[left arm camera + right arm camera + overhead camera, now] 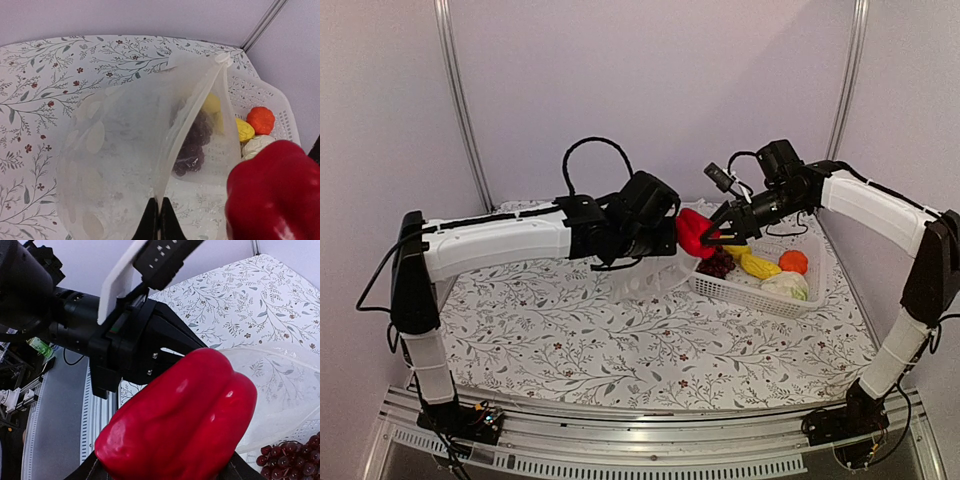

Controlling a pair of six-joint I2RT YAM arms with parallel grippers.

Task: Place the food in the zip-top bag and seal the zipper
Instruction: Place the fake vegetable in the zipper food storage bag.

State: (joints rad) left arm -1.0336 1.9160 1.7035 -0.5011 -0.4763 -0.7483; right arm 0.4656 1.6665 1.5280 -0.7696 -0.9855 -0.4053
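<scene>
Holding the bag: our left jaws are pressed together on the edge of the clear bag (125, 150). It hangs over the bench (570, 330), just left of the white basket (750, 298).
Carrying the pepper: our right jaws are pinching the red pepper (694, 232). It is up in the air right beside the top of the bag and, as far as we can see, not inside it.
Zipper: the pale strip (182, 120) runs from the pinch to the far corner of the bag. It looks unsealed, but we cannot tell how wide the mouth gapes.
Basket: the grapes (717, 263), two yellow pieces (757, 265), orange fruit (794, 261) and cabbage (786, 286) all lie in the basket on the right side of the bench.
Seen through the plastic: the left wrist view shows the grapes and one yellow piece through the bag. We judge they sit behind it in the basket, not in it.
Done: we have the bag lifted and held, and the first food picked up and brought to it.
Left: we have to drop the pepper in, bring over the other five pieces one by one, and press the zipper shut along its whole length. By our reckoning this is nearly the whole task.
</scene>
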